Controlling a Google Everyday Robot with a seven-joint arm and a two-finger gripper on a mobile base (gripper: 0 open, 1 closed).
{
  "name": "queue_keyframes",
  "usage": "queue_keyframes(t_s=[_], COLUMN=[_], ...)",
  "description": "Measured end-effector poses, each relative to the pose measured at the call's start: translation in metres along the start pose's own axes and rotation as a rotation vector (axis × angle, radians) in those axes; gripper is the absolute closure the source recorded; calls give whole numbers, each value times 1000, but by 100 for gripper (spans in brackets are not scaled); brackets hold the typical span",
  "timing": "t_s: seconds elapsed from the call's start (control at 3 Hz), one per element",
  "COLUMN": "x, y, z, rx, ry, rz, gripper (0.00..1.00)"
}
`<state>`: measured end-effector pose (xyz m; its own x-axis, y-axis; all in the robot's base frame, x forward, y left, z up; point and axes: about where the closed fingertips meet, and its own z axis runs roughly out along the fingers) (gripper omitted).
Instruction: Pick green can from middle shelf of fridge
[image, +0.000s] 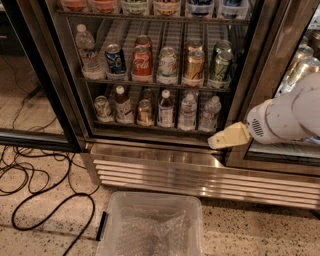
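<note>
The fridge (75, 115) stands with its door open. The green can (219, 68) is dark green with a silver top and stands at the right end of the middle shelf (150, 80), with another can behind it. To its left in the row are a gold can (194, 67), a white-and-green can (167, 64), a red can (142, 63) and a blue can (116, 59). My gripper (227, 136) is the beige tip of the white arm (287, 115). It is in front of the fridge's lower right corner, below and slightly right of the green can, well apart from it.
A water bottle (86, 50) stands at the shelf's left end. The lower rack (150, 125) holds small bottles. The louvred steel grille (190, 175) runs along the base. A clear plastic bin (152, 225) sits on the floor in front. Black cables (40, 200) lie at left.
</note>
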<state>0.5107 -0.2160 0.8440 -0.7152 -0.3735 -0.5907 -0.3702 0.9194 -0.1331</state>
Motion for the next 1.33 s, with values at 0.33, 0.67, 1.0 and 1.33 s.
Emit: queue_keyframes(t_s=[0.33, 0.67, 1.0, 1.33], x=[-11, -24, -26, -26], y=[3, 1, -5, -5], z=[35, 59, 58, 58], rx=[28, 80, 103, 103], ry=[-53, -76, -84, -84], rz=[64, 81, 124, 124], gripper=[0, 0, 0, 0])
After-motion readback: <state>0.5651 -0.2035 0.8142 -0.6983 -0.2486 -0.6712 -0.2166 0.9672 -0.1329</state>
